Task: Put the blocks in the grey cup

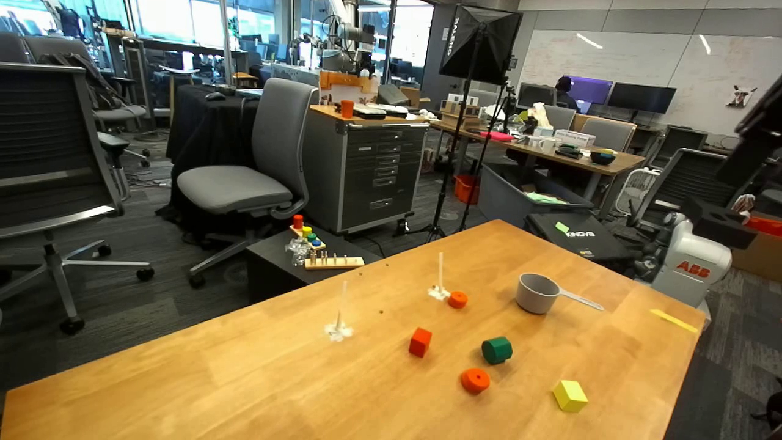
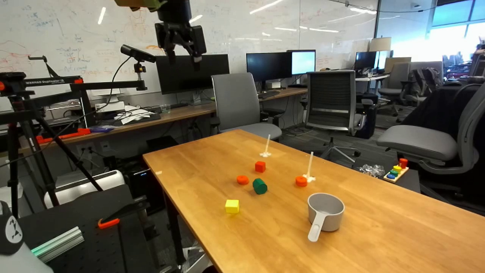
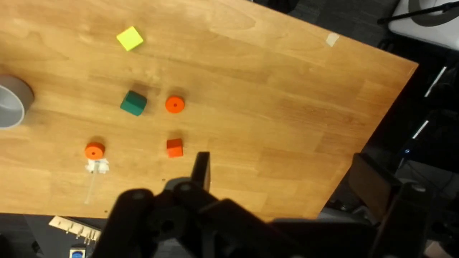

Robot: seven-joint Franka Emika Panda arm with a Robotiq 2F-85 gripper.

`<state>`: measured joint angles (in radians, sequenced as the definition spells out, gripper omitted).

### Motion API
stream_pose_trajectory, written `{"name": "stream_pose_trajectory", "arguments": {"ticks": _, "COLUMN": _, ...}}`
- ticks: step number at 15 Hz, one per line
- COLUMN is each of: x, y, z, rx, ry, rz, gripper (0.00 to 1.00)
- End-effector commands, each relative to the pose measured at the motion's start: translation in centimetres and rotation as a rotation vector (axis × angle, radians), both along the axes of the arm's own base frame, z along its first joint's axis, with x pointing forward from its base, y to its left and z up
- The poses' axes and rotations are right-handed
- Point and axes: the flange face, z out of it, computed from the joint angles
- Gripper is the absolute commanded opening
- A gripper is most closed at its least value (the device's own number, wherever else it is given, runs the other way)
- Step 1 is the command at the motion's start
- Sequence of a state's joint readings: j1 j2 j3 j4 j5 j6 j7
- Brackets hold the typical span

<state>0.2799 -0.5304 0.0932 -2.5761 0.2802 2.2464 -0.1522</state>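
A red cube [image 1: 420, 342], a green faceted block [image 1: 496, 350], a yellow cube [image 1: 570, 396], a round orange block [image 1: 475, 381] and another round orange block [image 1: 457, 299] lie apart on the table. The second orange one is beside a white stick's base. The grey cup [image 2: 333, 220] with a handle stands upright; its visible inside is bare. It is cut off at the left of the wrist view [image 3: 27, 93]. My gripper [image 2: 184, 57] is open, high above the table. In the wrist view its jaws [image 3: 281, 157] are wide apart with nothing between them, right of the red cube [image 3: 174, 148].
Two thin white sticks stand upright on the table, one near the red cube [image 2: 267, 144] and one by an orange block [image 2: 310, 165]. A black stand with a wooden peg toy [image 1: 334, 263] is beyond the table edge. A grey chair [image 2: 242, 102] is at the far end.
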Motion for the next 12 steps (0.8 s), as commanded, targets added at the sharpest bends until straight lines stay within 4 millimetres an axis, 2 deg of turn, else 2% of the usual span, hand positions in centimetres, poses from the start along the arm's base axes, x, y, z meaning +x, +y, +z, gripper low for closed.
{"name": "stream_pose_trajectory", "arguments": {"ticks": 1, "x": 6.1, "y": 3.2, "z": -2.8, "rx": -0.079, "ry": -0.007, "rz": 0.06, "gripper": 1.0}}
{"name": "stream_pose_trajectory", "arguments": {"ticks": 3, "x": 9.1, "y": 3.8, "z": -5.3, "rx": -0.12, "ry": 0.007, "rz": 0.039, "gripper": 1.0}}
{"name": "stream_pose_trajectory", "arguments": {"ticks": 6, "x": 13.8, "y": 3.7, "z": -8.9, "rx": -0.19, "ry": 0.017, "rz": -0.014, "gripper": 1.0}}
{"name": "stream_pose_trajectory", "arguments": {"ticks": 9, "x": 18.1, "y": 3.3, "z": -11.4, "rx": -0.282, "ry": 0.032, "rz": -0.019, "gripper": 1.0}}
{"name": "stream_pose_trajectory", "arguments": {"ticks": 12, "x": 21.3, "y": 3.7, "z": -13.7, "rx": -0.323, "ry": 0.05, "rz": 0.002, "gripper": 1.0}}
